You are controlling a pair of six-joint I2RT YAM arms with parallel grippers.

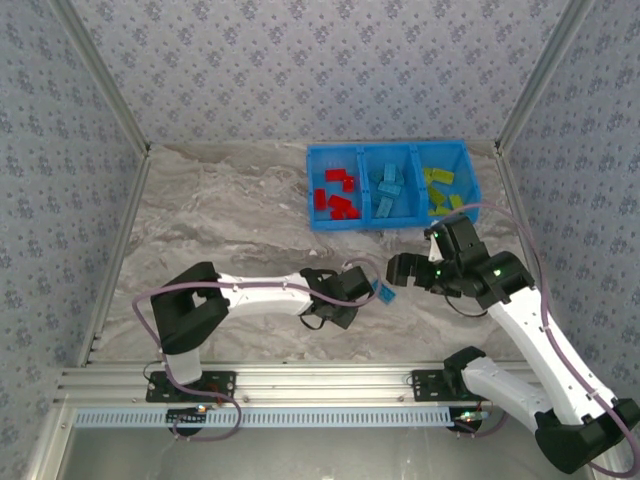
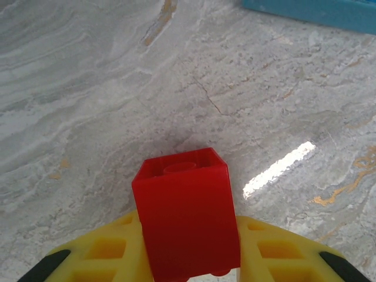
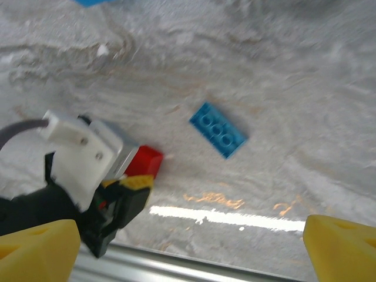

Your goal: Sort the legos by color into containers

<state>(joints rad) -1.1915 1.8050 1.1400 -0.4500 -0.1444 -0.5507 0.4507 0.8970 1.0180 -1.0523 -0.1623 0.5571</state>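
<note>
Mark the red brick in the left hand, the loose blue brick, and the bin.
red brick point(image 2: 187, 223), left wrist view, its front face.
blue brick point(image 3: 218, 130), right wrist view, studded top.
bin point(image 1: 385, 147), top external view, far rim.

The worktop point(image 1: 230, 210) is pale grey marble veined with tan, the bin point(image 1: 390, 149) bright blue. Its legos point(image 1: 385, 192) are red, light blue and yellow-green. The left end effector point(image 1: 368, 287) has yellow fingers point(image 2: 111, 252) and a red brick point(image 2: 187, 223).

Lab test cell: aluminium rail point(image 1: 300, 380), patterned panels point(image 1: 300, 60), marble tabletop point(image 1: 230, 220).
</note>
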